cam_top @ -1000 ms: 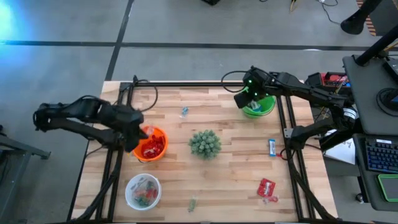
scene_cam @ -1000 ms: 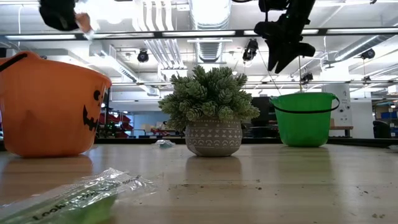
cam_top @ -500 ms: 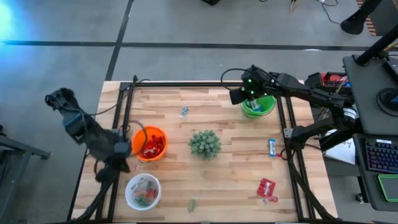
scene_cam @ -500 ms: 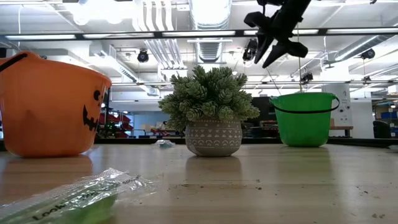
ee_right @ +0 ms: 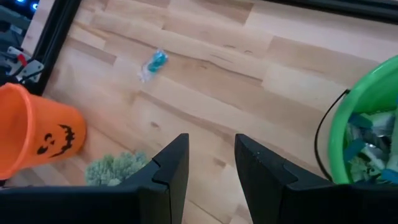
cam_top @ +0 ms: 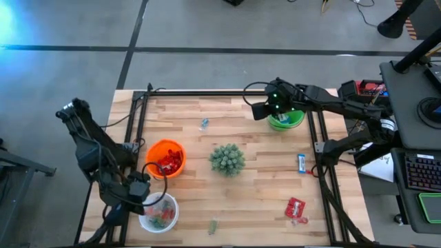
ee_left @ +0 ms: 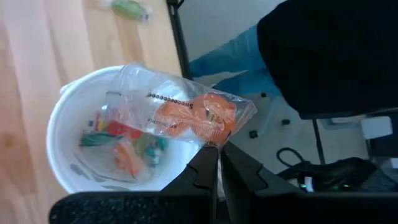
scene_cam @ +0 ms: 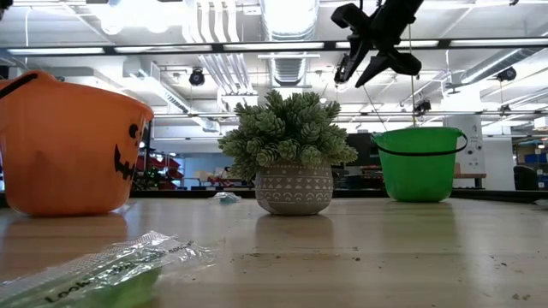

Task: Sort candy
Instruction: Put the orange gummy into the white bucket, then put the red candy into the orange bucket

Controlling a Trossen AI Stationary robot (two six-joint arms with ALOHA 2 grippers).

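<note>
Clear orange-printed candy packet pinched in left gripper over white bowl; release once centred inside the rim. Right gripper spread, empty, beside green bucket.

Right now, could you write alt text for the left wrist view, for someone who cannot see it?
The left gripper pinches a clear packet of orange candy above a white bowl that holds colourful sweets, on a wooden table.
</note>
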